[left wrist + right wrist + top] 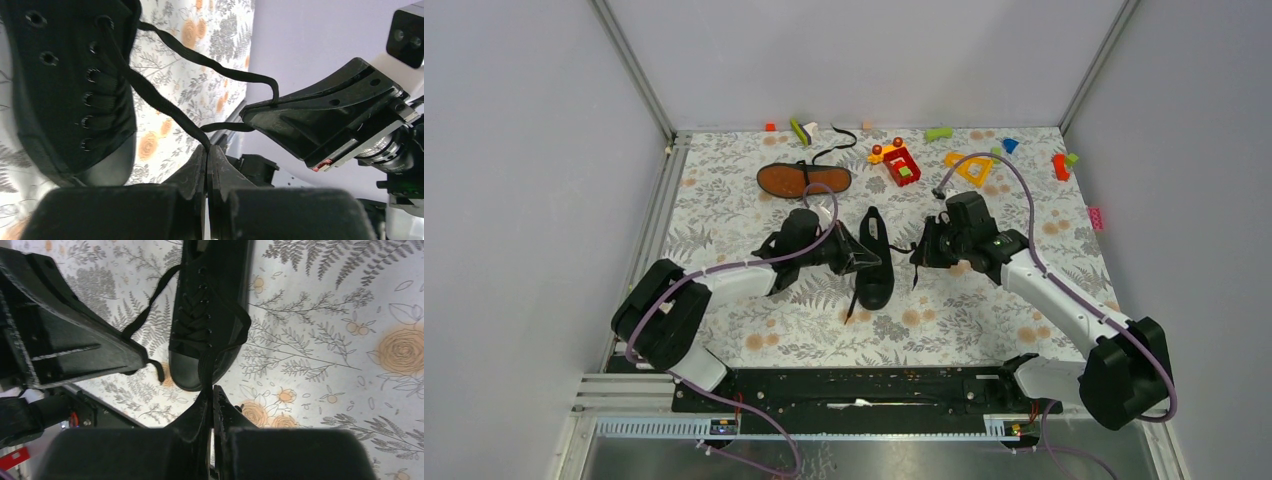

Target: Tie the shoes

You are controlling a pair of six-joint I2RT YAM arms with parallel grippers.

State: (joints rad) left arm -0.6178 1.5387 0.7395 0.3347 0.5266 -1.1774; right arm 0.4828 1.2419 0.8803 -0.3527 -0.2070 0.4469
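Note:
One black sneaker (874,258) stands upright mid-table, toe toward me. The other sneaker (804,180) lies behind it, orange-brown sole up. My left gripper (862,260) is at the upright shoe's left side, shut on one black lace (150,95) that runs taut from the eyelets to its tips (207,148). My right gripper (920,250) is right of the shoe, shut on the other lace (205,365) at its tips (210,390). The shoe shows in the left wrist view (60,90) and the right wrist view (210,295). Each wrist view shows the other gripper holding its lace.
Small colourful toy blocks lie along the back: a red and yellow one (899,160), a yellow triangle (969,166), a green piece (939,133), a red one (1060,166), a pink one (1096,217). A black rail (864,385) runs along the near edge.

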